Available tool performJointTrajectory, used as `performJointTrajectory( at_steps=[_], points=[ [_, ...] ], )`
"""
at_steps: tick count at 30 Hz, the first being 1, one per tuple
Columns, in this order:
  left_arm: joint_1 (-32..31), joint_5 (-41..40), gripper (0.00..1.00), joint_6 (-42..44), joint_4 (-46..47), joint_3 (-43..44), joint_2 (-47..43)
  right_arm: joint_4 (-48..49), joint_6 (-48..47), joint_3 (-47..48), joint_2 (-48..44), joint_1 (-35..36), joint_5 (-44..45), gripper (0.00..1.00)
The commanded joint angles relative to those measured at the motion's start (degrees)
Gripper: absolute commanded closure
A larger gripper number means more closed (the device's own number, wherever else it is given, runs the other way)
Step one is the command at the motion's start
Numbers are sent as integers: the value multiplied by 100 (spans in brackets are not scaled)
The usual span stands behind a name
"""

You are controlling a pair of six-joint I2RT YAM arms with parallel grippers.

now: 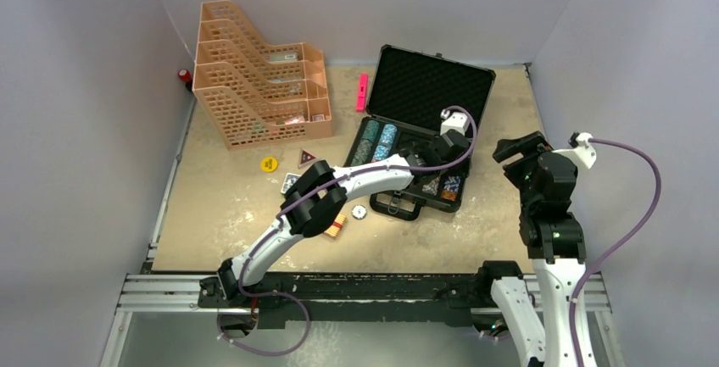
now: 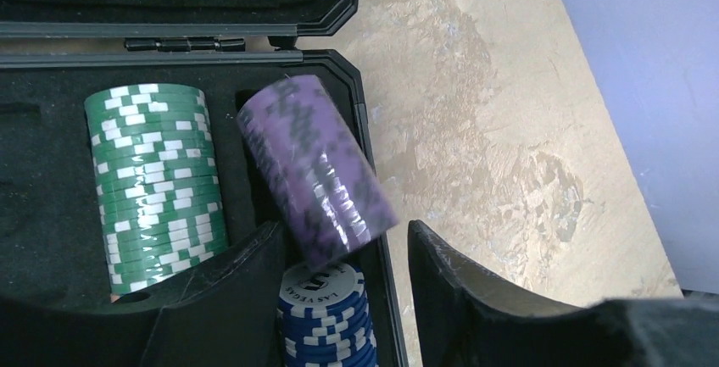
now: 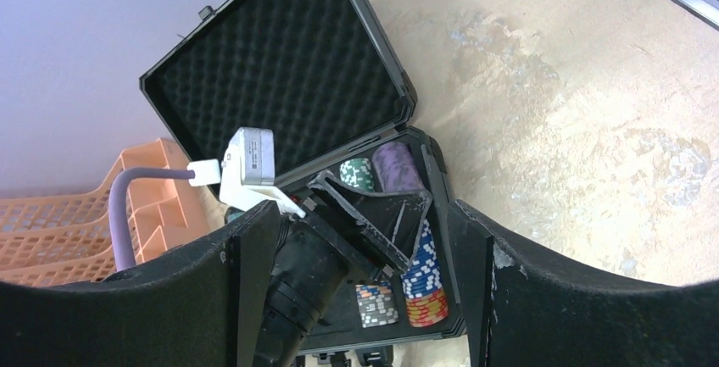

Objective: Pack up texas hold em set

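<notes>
The black case [image 1: 398, 182] lies open with its foam lid [image 1: 431, 87] up. My left gripper [image 1: 448, 145] is over the case's right end, jaws open. In the left wrist view a blurred, tilted purple chip stack [image 2: 315, 168] lies loose just past the open gripper [image 2: 343, 227], over the rightmost slot, above a blue stack [image 2: 326, 320] and next to a green stack [image 2: 157, 185]. My right gripper [image 1: 519, 148] hovers open and empty to the right of the case. It looks down on the case [image 3: 292, 87] through its gap [image 3: 363, 206].
An orange desk organiser [image 1: 254, 87] stands at the back left, with a pink object [image 1: 362, 91] beside the case. Loose on the table left of the case: a yellow chip [image 1: 269, 164], a triangular piece [image 1: 307, 158], a white chip [image 1: 359, 211] and a card deck [image 1: 337, 225].
</notes>
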Motion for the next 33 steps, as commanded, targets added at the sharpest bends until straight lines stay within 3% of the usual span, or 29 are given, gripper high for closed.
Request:
performJointTrajectory(
  at_steps=[1,7,18,26,31,33],
  points=[
    [50,-217,45,323,0,226,-274,257,-60,-8,48,-2,-111,25],
    [169,-107,42,324,22,108,-495,261,-77,26,67,-2,-158,24],
    [461,35,45,470,286,-1128,-2055,520,-239,-110,518,-2,-790,31],
    [693,-1282,47,1182,-214,-2937,-3946,1001,-853,-518,1696,-6,-1959,49],
    [993,-1637,42,1468,-506,-3971,-5076,1506,-1208,-696,2182,140,-2720,47],
    [1134,-1727,36,2026,-564,-4244,-5426,1599,-1219,-653,2333,499,-2646,43]
  ],
)
